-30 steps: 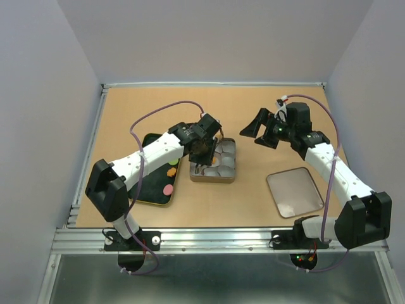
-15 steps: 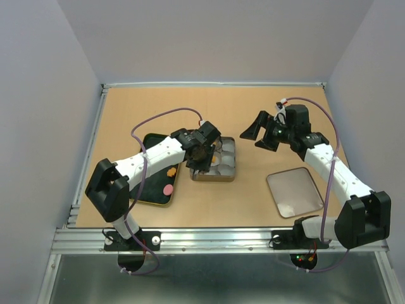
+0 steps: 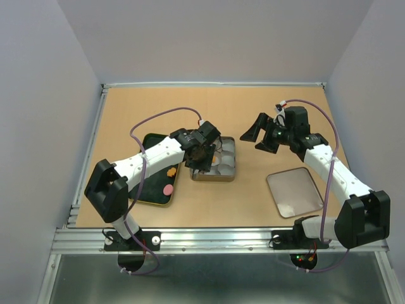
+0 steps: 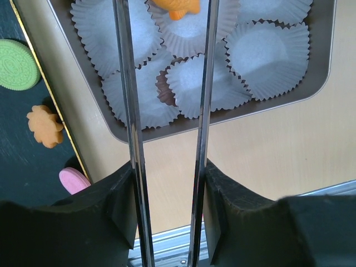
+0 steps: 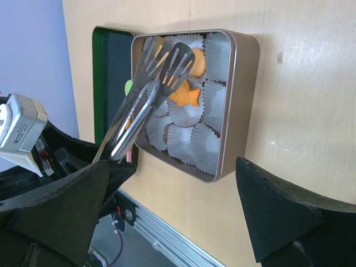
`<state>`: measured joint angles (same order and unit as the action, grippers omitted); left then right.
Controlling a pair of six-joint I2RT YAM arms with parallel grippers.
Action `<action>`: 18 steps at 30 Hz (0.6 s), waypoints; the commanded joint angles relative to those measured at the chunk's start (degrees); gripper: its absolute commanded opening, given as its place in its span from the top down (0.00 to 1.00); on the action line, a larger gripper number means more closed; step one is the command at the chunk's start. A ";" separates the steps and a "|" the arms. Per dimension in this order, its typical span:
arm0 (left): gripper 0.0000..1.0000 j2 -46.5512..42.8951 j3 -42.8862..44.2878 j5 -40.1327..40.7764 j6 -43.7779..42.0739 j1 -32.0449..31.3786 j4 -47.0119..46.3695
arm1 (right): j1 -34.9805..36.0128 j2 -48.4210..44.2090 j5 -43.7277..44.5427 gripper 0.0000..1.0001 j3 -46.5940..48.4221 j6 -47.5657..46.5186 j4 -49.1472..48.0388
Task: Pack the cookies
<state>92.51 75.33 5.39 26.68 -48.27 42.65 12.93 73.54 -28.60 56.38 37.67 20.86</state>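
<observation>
Left hand [image 4: 169, 206]: pressed together on a pair of metal tongs [image 4: 127, 111], one finger on the outside of each arm. The tong blades sit slightly apart and carry nothing.

Left of the hand, on a dark tray [image 4: 22, 161]: a pink cookie [image 4: 75, 181], an orange flower cookie [image 4: 45, 126] and a green cookie [image 4: 15, 64], not yet packed.

Ahead of the hand, under the tongs: a tin [image 4: 325, 50] full of white paper cups [image 4: 267, 53]. An orange fish cookie [image 4: 177, 6] lies in a cup near the blade tips.

Risks:
- The blades could snag a cup's frilled edge, dragging or tipping it and spilling the fish.
- The tray cookies lie flat, so the blades may skate over them or push them against the rim.
- The tongs could twist in the grip.

Right hand [image 3: 258, 135]: spread wide, empty, well off to the side of the tin. A lid [image 3: 295, 192] lies apart on the surface [image 3: 253, 101].

Writing: none readable. The stamp on the green cookie is too fine to make out.
</observation>
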 commanded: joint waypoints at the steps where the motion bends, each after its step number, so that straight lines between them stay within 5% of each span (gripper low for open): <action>1: 0.47 -3.13 1.75 1.99 0.66 -0.16 -0.29 | -0.01 -0.59 0.21 0.00 -0.83 -0.76 -1.00; 18: 0.46 -15.32 6.68 8.68 1.18 4.14 12.54 | -0.01 0.20 -0.49 0.00 -1.27 -0.67 -1.44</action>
<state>82.24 81.56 11.25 27.33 -46.61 50.13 12.93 73.65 -28.69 55.33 37.71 20.99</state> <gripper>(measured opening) 0.546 0.998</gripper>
